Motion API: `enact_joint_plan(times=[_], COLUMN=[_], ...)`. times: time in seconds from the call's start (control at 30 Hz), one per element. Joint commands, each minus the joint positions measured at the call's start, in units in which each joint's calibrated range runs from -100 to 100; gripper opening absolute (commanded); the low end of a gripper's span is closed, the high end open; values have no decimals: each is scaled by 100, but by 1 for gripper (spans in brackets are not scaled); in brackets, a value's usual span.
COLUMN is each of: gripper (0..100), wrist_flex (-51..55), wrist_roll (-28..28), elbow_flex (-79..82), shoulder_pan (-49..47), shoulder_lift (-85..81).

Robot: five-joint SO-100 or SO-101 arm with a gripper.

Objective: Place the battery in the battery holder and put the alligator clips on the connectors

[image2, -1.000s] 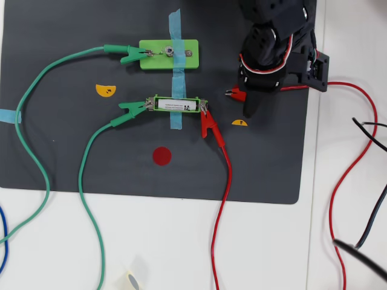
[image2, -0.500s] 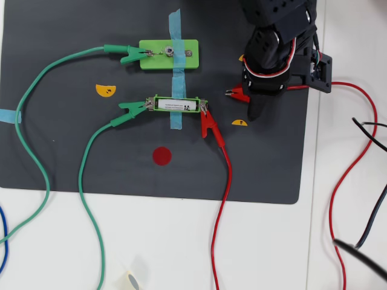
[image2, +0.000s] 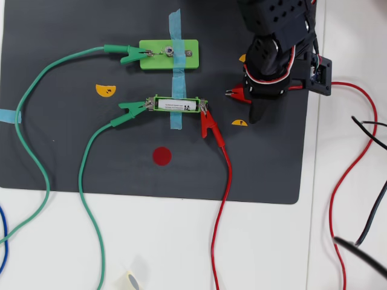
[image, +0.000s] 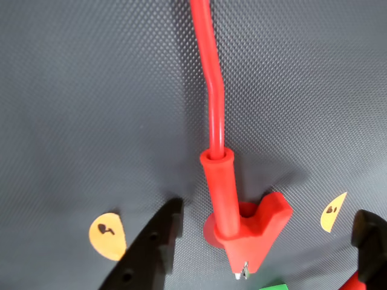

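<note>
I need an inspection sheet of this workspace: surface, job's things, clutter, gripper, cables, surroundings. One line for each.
Surface: dark mat on a white table.
Job's things: battery sits in the battery holder; a green clip at its left end and a red clip at its right end in the overhead view; another green clip on the light-green block; a loose red clip lies on the mat.
Clutter: blue tape, orange stickers, red dot, tape roll.
Gripper: gripper open, straddling the loose clip.
Cables: green wires, red wire, black cable.
Surroundings: nothing seen.
</note>
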Motion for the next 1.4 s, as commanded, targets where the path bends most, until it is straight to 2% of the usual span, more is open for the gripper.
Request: enact_joint_plan(times=[0.0,0.13,0.27,0.57,0.67,0.73,0.97,1.03,1.2,1.37], gripper=[28,28,28,28,11,4,1,1,1,1], wrist_flex=[-147,309,1349,1435,1435,1435,1443,1821,2028,1976], wrist_roll=[-8,23,-24,-191,-191,-185,-55,-50,-55,-92], elbow_flex=[-222,-415,-1415,-1476,-1476,-1476,-1371,-1397,-704,-590], shoulder_pan=[14,196,327,438,438,438,428,438,448,377], shoulder_lift=[166,260,1153,1221,1221,1221,1221,1136,-667,-855])
